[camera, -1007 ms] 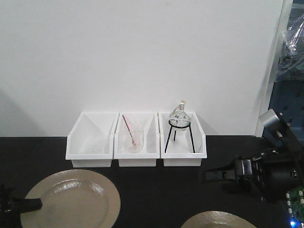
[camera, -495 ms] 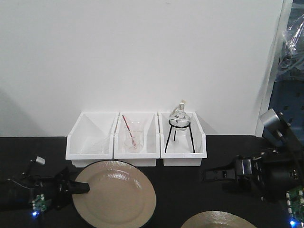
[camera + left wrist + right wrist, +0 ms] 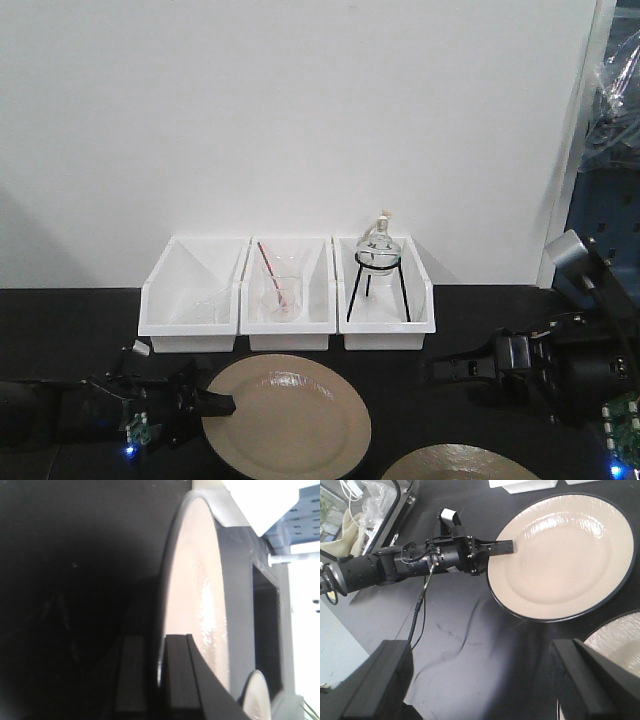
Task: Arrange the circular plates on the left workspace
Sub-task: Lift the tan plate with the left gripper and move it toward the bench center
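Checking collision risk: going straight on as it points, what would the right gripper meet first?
Probably the glossy beige round plate held by the left gripper, or black benchtop beside it; depth unclear.

1. 2 circular plates: the first plate (image 3: 288, 415) and the second plate (image 3: 460, 465).
2. 3 white bins: left bin (image 3: 187, 338), middle bin (image 3: 288, 340), right bin (image 3: 388, 340).
3. 1 glass flask (image 3: 378, 245) and 1 black tripod (image 3: 378, 290).
4. 1 glass beaker (image 3: 281, 292) and 1 red rod (image 3: 268, 262).
5. 2 grippers: left gripper (image 3: 215, 404) and right gripper (image 3: 440, 372).
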Motion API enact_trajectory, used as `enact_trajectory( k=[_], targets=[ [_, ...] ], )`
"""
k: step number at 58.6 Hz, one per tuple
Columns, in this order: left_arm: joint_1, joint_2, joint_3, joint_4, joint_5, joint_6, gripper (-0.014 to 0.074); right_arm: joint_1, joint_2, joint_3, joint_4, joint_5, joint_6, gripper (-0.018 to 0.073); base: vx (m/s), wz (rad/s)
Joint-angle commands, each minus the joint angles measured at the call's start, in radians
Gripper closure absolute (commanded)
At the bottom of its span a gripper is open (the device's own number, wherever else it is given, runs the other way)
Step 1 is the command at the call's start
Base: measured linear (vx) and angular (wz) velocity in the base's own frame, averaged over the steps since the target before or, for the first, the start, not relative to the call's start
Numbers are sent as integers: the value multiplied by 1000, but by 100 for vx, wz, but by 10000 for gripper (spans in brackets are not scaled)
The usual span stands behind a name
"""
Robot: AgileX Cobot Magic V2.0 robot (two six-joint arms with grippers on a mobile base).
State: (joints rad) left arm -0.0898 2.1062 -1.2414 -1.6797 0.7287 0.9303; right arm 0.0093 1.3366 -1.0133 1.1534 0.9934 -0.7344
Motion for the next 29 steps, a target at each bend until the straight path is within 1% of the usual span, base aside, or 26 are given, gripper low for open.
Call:
enact_trajectory(
  k=[1,7,12,17,20,24,29],
  targets=[
    [-9,-59,-33,-107,6,14,547,-5,-25,-33,61,8,-3,-34,0,0],
    [-9,-59,-33,-107,0,69,459,-5,-25,-33,61,12,-3,-34,0,0],
    [-9,-59,-33,-107,1,114,343,-5,-25,-33,61,12,-3,-34,0,0],
    [-9,-60,-33,-81,-3,124,241,-5,-25,-33,61,12,-3,-34,0,0],
    [-9,-60,-33,-46,-17,124,183,-5,-25,-33,61,12,-3,-34,0,0],
    [-8,-60,-33,22,-46,124,117,-5,-25,-33,61,12,-4,-34,0,0],
    [-4,-60,-33,113,-88,124,70,-5,-25,-33,60,12,-4,-34,0,0]
  ],
)
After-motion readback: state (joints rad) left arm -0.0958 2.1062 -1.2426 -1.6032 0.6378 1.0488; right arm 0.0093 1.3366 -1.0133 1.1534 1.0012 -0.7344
